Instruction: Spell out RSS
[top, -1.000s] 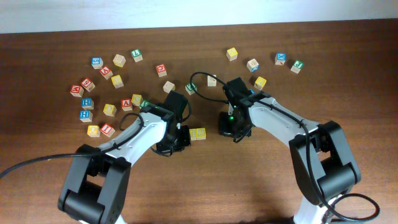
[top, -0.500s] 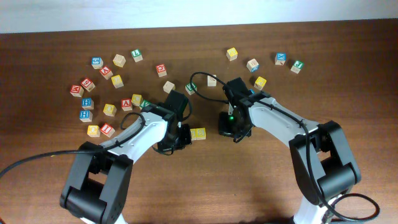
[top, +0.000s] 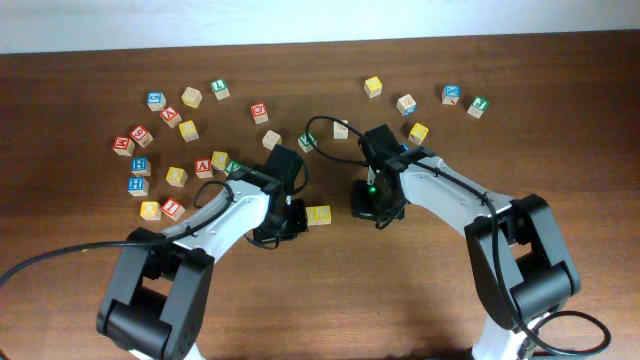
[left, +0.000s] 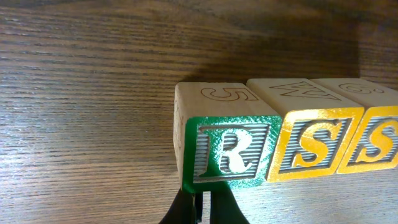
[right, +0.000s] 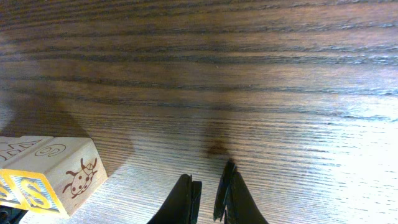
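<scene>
In the left wrist view three cubes stand in a touching row on the wooden table: the green-framed R cube (left: 230, 152), then two yellow S cubes (left: 314, 143) (left: 379, 140). My left gripper (left: 202, 210) is shut and empty, its tips at the R cube's front lower edge. In the right wrist view my right gripper (right: 209, 196) is shut and empty, over bare wood to the right of the row's end cube (right: 59, 171), which shows a ladybug side. In the overhead view the yellow cubes (top: 318, 214) lie between the left gripper (top: 290, 220) and the right gripper (top: 366, 208); the R cube is hidden there.
Several loose letter cubes are scattered at the back left (top: 165, 150) and at the back right (top: 418, 131). A plain cube (top: 271, 139) and a green one (top: 306, 142) lie just behind the arms. A black cable (top: 60, 262) runs off the left.
The left arm has shifted very slightly. The cubes and the right arm have not moved.
</scene>
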